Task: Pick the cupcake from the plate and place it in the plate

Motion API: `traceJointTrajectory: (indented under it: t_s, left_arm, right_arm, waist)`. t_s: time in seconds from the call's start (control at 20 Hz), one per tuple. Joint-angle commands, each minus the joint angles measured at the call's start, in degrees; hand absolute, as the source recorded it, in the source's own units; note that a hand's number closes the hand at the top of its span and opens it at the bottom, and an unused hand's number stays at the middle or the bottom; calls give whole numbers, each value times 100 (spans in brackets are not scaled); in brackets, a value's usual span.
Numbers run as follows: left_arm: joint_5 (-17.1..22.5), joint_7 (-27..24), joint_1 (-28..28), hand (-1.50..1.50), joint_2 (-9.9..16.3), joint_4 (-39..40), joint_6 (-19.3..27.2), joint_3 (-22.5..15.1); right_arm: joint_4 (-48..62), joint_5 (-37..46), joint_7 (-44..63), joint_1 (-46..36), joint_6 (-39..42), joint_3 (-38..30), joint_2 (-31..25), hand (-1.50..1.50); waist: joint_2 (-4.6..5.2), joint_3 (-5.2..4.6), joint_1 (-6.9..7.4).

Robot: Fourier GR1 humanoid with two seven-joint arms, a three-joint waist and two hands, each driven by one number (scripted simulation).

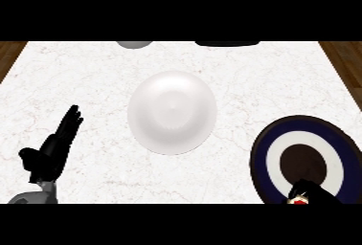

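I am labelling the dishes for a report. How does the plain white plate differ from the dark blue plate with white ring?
The plain white plate is one colour; the dark blue plate with white ring has a brown centre. The white plate lies mid-counter with nothing on it; the blue plate sits at the right near edge, where the right hand overlaps it with something small and red. Both are round.

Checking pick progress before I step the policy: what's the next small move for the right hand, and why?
Probably lift a little, then carry left toward the white plate. The right hand sits at the near edge of the dark ringed plate, fingers curled around something small with red and white showing, likely the cupcake. The white plate has nothing on it. The left hand rests open at the view's left.
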Motion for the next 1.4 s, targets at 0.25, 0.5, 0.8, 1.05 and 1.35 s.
traceJointTrajectory:
  t_s: [0.25,0.5,0.8,1.05,1.35]
  left_arm:
    - [-95,10,-1,0,-183,-125,86,-126]
    - [-58,-157,-91,0,-85,121,-64,5]
    - [61,66,-118,0,116,-135,-253,105]
    - [-106,260,-88,0,-174,-310,-7,-104]
    - [-163,-78,-203,0,-68,91,-147,-38]
  right_arm:
    - [-1793,3321,1492,1640,-715,2327,1191,150]
    - [-2784,4731,1931,1938,-114,3301,1186,150]
    - [-2899,6300,2777,800,325,4384,1216,150]
    - [-2953,5995,3017,9,919,4547,1194,150]
    - [-2588,5382,3180,-861,1199,4254,1179,150]
  waist:
    - [56,73,92]
    - [72,77,125]
    - [83,79,204]
    - [102,84,269]
    - [162,74,352]
